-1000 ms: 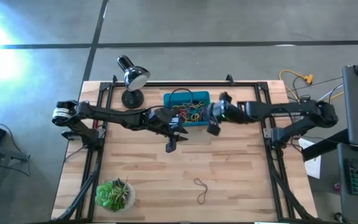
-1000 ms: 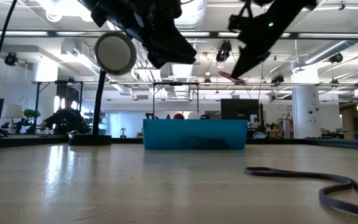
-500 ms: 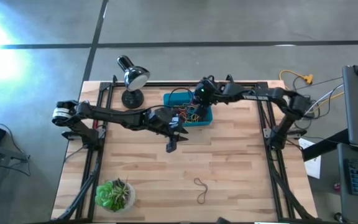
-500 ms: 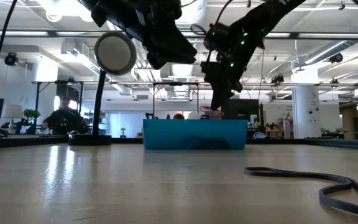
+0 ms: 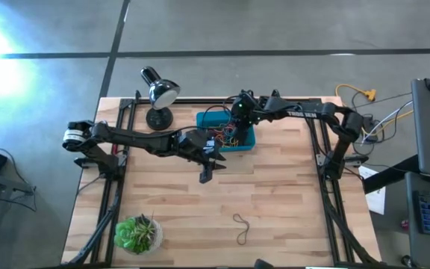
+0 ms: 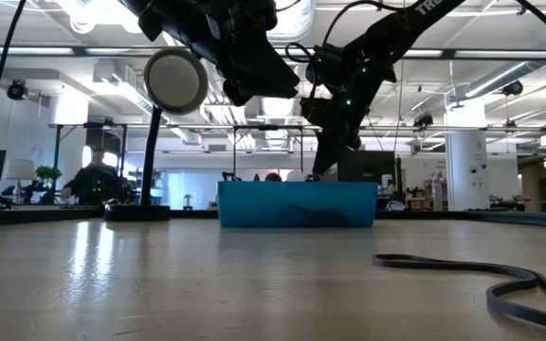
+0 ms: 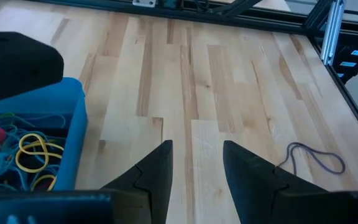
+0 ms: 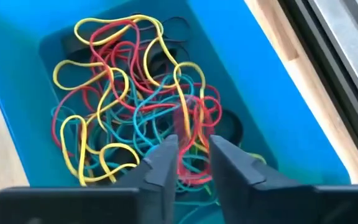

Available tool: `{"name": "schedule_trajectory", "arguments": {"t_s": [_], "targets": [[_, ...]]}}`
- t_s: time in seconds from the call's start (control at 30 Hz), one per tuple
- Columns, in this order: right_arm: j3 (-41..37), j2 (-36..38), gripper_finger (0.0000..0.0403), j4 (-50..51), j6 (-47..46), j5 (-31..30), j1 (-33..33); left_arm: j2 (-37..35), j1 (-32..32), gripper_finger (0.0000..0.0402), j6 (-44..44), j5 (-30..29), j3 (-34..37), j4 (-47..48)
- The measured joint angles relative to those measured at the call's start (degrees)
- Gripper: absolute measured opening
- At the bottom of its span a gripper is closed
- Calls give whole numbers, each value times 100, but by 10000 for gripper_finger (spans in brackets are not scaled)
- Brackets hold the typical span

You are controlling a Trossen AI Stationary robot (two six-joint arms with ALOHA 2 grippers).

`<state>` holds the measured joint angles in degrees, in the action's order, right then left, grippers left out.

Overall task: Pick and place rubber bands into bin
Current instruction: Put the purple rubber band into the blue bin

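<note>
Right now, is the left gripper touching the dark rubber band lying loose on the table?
Apart. The high view shows the left gripper beside the bin, with bare wood between it and the dark rubber band.

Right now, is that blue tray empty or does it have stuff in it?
Not empty. The blue tray holds a tangled heap of rubber bands in yellow, red and teal, covering much of its floor.

tool [image 8: 188,155] slightly parted above tangled rubber bands [image 8: 135,106] in the bin [image 8: 278,118].

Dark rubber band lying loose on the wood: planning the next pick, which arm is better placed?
Left, probably. The left gripper hangs open nearer the dark rubber band; the right gripper is over the bin.
</note>
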<state>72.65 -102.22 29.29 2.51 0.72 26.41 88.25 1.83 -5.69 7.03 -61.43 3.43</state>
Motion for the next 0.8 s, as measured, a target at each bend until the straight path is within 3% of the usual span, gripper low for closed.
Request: {"name": "schedule_trajectory", "arguments": {"t_s": [0.13, 0.33, 0.67, 0.8], "targets": [[-3, 15, 119, 53, -86, 144, 2, 0, 0, 125, 3, -1, 0, 6], [-14, 235, 165, 349, -18, 886, -41, 0, -4, 125, 26, 54, 0, 8], [-380, 1359, 157, 1188, -711, 835, -486, 0, -7, 125, 536, 353, 107, 4], [-809, 2022, 145, 1318, -1524, 754, -760, 2, -47, 125, 983, 927, 235, -11]]}}
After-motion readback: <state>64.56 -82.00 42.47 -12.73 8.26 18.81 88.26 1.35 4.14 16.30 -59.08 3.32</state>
